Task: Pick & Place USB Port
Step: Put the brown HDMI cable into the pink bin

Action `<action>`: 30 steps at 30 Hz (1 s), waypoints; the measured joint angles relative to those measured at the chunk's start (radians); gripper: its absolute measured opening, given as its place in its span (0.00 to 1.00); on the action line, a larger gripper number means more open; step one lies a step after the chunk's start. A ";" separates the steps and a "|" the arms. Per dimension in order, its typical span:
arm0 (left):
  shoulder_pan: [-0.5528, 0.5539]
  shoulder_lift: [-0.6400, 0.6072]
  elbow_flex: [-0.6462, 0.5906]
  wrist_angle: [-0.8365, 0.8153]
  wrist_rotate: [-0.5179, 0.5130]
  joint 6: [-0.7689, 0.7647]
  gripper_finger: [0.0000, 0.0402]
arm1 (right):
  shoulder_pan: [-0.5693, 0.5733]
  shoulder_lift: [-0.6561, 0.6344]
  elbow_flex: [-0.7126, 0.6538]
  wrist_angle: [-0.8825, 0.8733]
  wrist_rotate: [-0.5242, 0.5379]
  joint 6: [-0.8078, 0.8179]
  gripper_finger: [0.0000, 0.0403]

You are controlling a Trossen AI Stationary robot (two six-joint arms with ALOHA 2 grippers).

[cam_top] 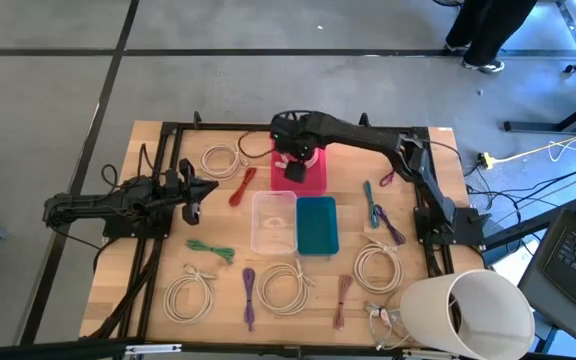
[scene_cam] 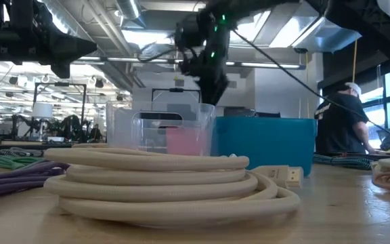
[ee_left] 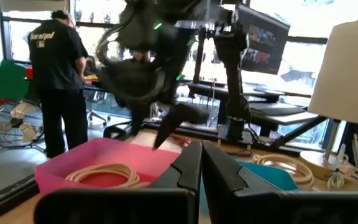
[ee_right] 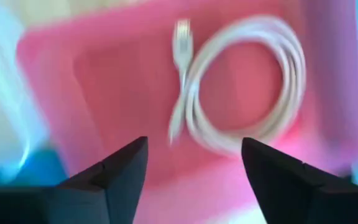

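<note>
Currently the right pincer point(ee_right: 194, 163) hangs fingers apart over the pink bin point(cam_top: 313, 178) at twelve o'clock on the tabletop point(cam_top: 148, 150), white cable point(ee_right: 241, 93) coiled inside, apparently released. Judgement: lift straight up so the fingers clear the coil. Left pincer point(ee_left: 201, 165), fingers together, waits at nine o'clock.

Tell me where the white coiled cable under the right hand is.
The white cable lies inside the pink bin, at the table's far middle in the high view, beneath the open right hand.

White coiled USB cable point(ee_right: 241, 87) lies inside pink bin point(ee_right: 104, 93).
</note>
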 joint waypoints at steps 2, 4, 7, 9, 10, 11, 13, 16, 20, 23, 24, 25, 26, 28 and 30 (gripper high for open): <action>0.000 0.000 0.000 -0.019 0.000 0.001 0.02 | 0.032 0.000 0.043 -0.113 0.050 0.027 0.60; 0.000 0.000 0.000 -0.049 0.000 0.002 0.02 | 0.068 -0.001 0.072 -0.218 0.108 0.062 0.57; 0.000 0.000 0.000 -0.098 0.000 0.002 0.02 | 0.125 -0.034 0.057 -0.269 0.216 0.118 0.53; 0.000 0.000 0.002 -0.106 0.005 0.002 0.02 | 0.163 -0.091 0.008 -0.279 0.249 0.125 0.50; 0.000 0.000 0.006 -0.117 0.009 0.002 0.02 | 0.181 -0.123 -0.016 -0.280 0.269 0.132 0.49; 0.000 0.000 0.010 -0.129 0.010 0.002 0.03 | 0.199 -0.156 -0.045 -0.272 0.295 0.146 0.48; 0.000 0.000 0.024 -0.159 0.009 0.003 0.03 | 0.224 -0.237 -0.128 -0.273 0.327 0.178 0.46; 0.000 0.000 0.048 -0.220 0.010 0.003 0.03 | 0.246 -0.399 -0.274 -0.271 0.324 0.259 0.42; 0.000 0.000 0.099 -0.371 0.017 0.004 0.02 | 0.282 -0.666 -0.518 -0.233 0.266 0.386 0.39; 0.000 0.001 0.138 -0.483 0.010 0.024 0.02 | 0.310 -0.884 -0.706 -0.099 0.219 0.457 0.39; 0.000 0.004 0.143 -0.479 -0.005 0.025 0.03 | 0.315 -0.955 -0.768 -0.039 0.207 0.471 0.39; 0.000 0.008 0.148 -0.476 -0.018 0.014 0.03 | 0.320 -1.022 -0.831 0.028 0.196 0.486 0.39; 0.000 0.011 0.150 -0.477 -0.027 0.006 0.03 | 0.323 -1.084 -0.891 0.099 0.181 0.495 0.39; 0.000 0.036 0.156 -0.479 -0.054 -0.007 0.04 | 0.326 -1.200 -1.003 0.223 0.168 0.503 0.39; 0.001 0.078 0.162 -0.496 -0.097 -0.035 0.05 | 0.327 -1.298 -1.100 0.324 0.165 0.501 0.39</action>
